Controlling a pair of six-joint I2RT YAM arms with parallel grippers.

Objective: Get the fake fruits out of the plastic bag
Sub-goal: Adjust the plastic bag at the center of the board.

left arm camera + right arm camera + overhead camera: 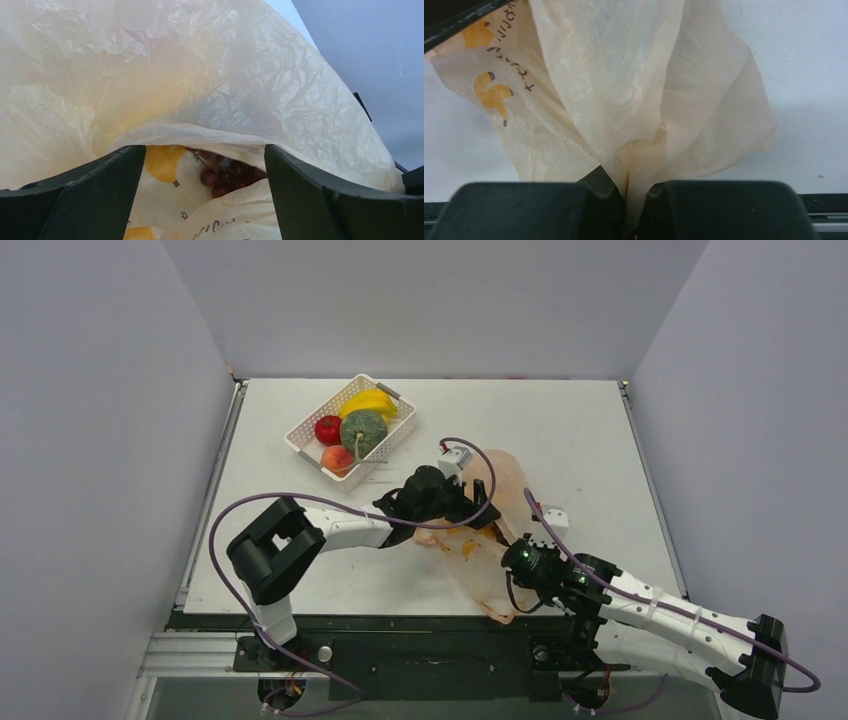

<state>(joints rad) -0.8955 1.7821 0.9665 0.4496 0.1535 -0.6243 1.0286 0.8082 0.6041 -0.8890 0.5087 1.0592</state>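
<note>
Our left tool (202, 160) stands spread wide at the mouth of the plastic bag (200, 75) and grips nothing. Between its fingers we see the grape bunch (225, 175) lying inside the bag. Our right tool (634, 195) is clamped on a gathered fold of the bag. The bag lies by the middle of the near edge of the desk (570, 430). The white basket (303, 436), toward the far left corner, holds the red apple (328, 429), green melon (364, 433) and bananas (370, 402). Bare desk runs from the bag to the far and right edges.
</note>
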